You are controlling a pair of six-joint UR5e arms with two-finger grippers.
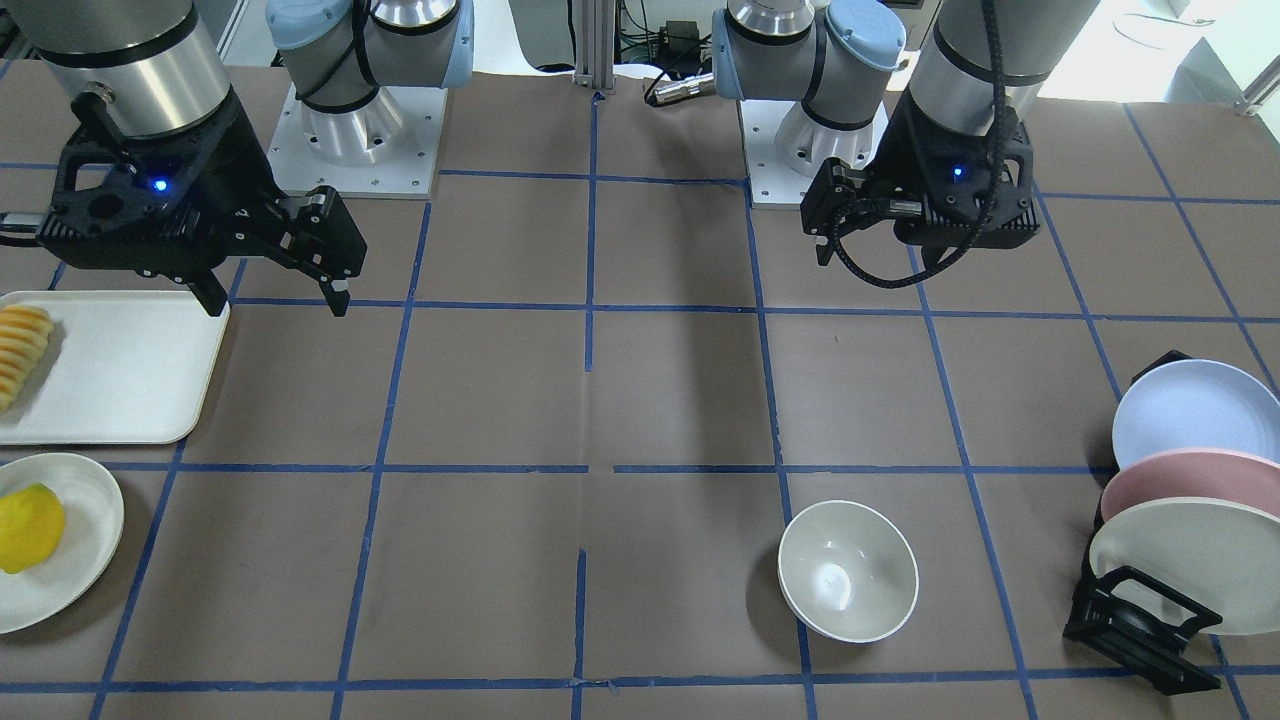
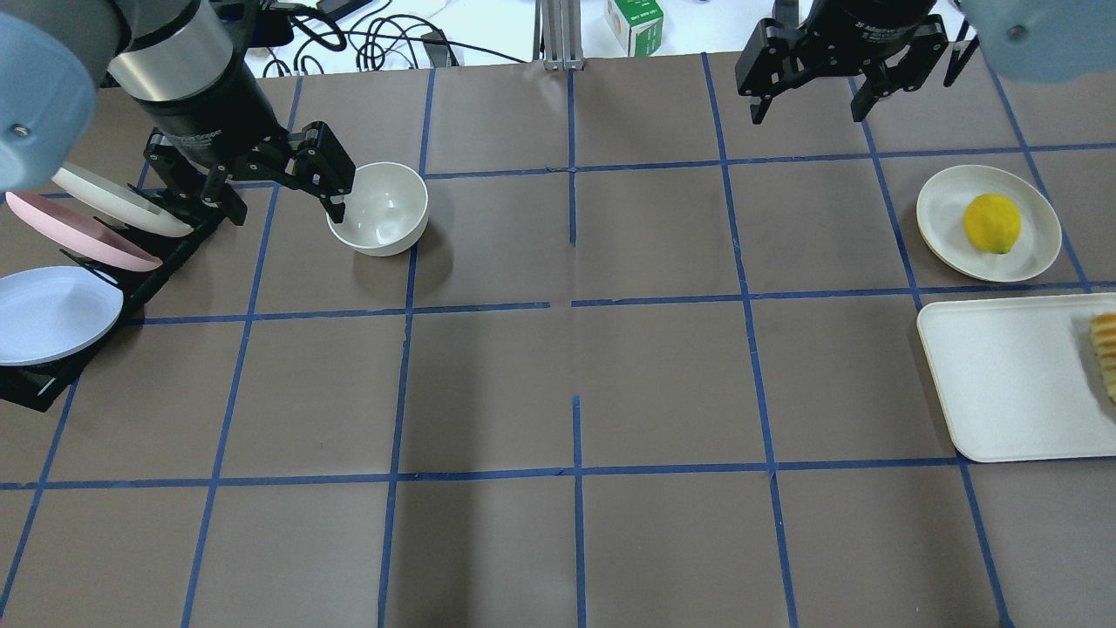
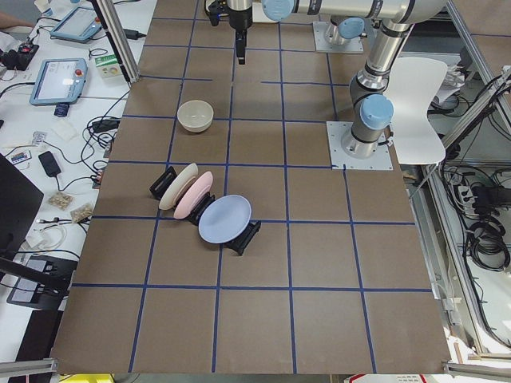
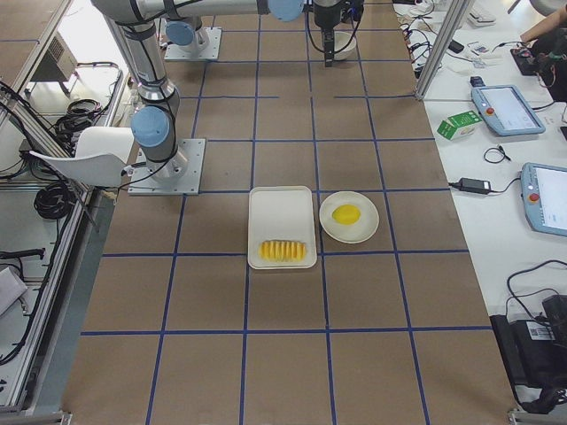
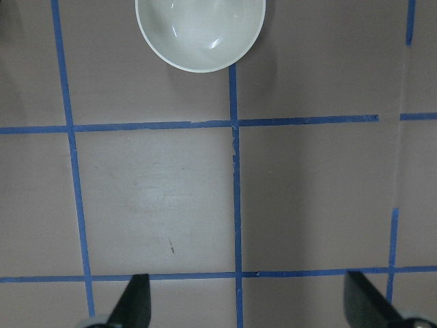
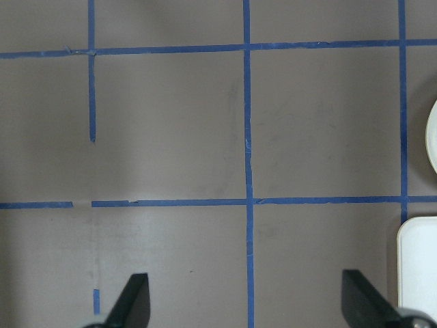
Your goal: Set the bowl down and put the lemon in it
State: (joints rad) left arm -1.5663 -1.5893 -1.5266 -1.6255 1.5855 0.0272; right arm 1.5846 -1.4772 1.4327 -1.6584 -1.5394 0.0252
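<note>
The off-white bowl (image 1: 848, 570) stands upright and empty on the table; it also shows in the overhead view (image 2: 379, 208) and at the top of the left wrist view (image 5: 200, 31). The yellow lemon (image 1: 28, 527) (image 2: 992, 223) lies on a shallow off-white plate (image 2: 942, 209). My left gripper (image 2: 283, 209) (image 5: 246, 307) is open and empty, held above the table on the robot's side of the bowl. My right gripper (image 2: 806, 109) (image 1: 275, 295) (image 6: 246, 307) is open and empty, high above bare table, well apart from the lemon.
A white tray (image 2: 1003, 375) with a ridged yellow-orange piece of bread lies beside the lemon's plate. A black rack with upright blue, pink and cream plates (image 2: 61, 253) stands at the table's left end, near the bowl.
</note>
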